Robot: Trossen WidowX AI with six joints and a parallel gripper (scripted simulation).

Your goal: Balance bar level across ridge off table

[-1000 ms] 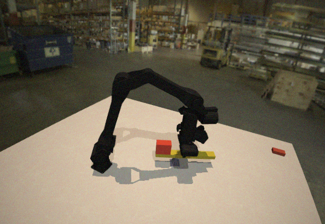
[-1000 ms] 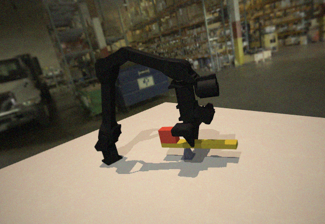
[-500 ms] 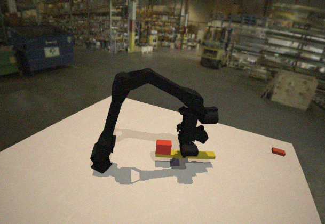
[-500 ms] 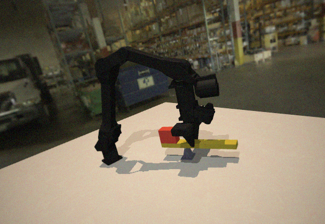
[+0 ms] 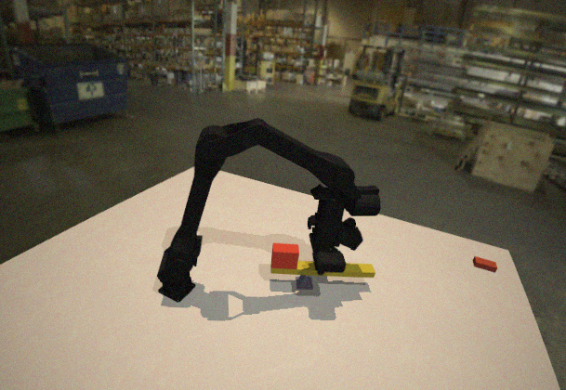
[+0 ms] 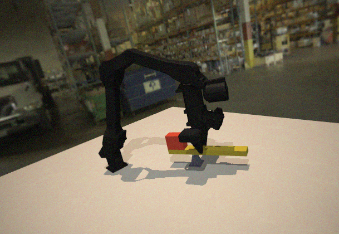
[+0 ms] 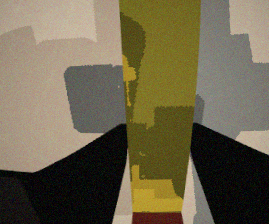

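Under the yellow bar [image 5: 361,270] [image 6: 227,151] [image 7: 165,75], the ridge [image 5: 304,282] [image 6: 196,162] hides its top, and whether the gripper [image 5: 323,271] [image 6: 201,151] [image 7: 158,131] clasps the bar I cannot tell.

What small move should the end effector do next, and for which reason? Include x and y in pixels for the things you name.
Probably open the end effector [image 5: 327,270] [image 6: 200,151] [image 7: 158,131] slightly, without lifting. The bar [image 5: 360,269] [image 6: 224,151] [image 7: 170,60] looks about level over the ridge [image 5: 304,282] [image 6: 196,162], both ends off the table [image 5: 156,348] [image 6: 93,209] [image 7: 45,115], and the fingertips flank it closely, so a gentle release seems right.
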